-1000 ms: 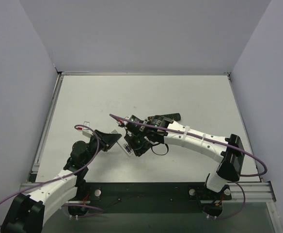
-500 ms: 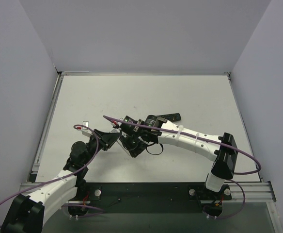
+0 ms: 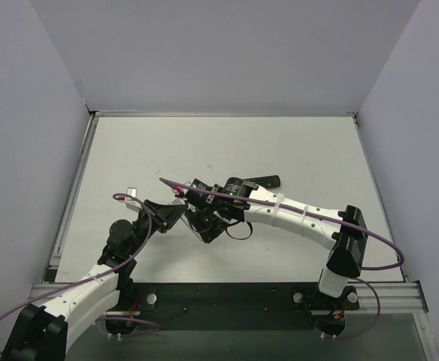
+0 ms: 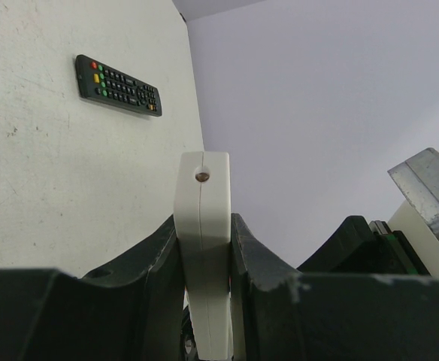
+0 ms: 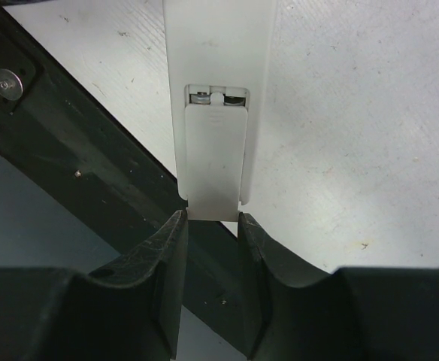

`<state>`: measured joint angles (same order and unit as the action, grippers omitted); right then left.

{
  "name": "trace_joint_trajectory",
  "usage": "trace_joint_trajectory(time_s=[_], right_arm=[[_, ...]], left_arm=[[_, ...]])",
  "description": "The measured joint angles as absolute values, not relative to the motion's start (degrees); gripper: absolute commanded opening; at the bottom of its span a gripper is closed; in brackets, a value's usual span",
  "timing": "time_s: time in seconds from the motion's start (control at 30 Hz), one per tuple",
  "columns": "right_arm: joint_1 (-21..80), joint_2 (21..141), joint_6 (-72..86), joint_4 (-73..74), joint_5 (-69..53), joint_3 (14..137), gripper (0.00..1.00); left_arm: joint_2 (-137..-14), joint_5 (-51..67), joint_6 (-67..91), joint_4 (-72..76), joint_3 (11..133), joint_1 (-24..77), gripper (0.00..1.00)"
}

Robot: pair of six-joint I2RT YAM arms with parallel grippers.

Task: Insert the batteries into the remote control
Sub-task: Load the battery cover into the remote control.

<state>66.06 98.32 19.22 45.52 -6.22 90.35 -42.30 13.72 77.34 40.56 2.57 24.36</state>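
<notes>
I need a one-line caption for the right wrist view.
Right gripper pinching the battery cover of the white remote control.

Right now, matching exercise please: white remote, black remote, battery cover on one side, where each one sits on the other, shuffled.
Things:
1. white remote
2. black remote
3. battery cover

Places:
A. lying flat on the table, buttons up, away from both grippers
B. its near end between the fingertips of the right gripper, a gap showing at its far end
C. clamped edge-on in the left gripper

Pairs: 1-C, 2-A, 3-B
</notes>
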Motion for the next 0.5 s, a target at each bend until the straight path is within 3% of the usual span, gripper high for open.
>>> trace_joint_trajectory(time_s=[0.5], right_arm=[[66.08, 100.14, 19.27, 46.61, -6.02, 92.18, 0.09]], left_arm=[[-41.5, 13.67, 77.28, 40.38, 2.26, 24.36, 0.0]])
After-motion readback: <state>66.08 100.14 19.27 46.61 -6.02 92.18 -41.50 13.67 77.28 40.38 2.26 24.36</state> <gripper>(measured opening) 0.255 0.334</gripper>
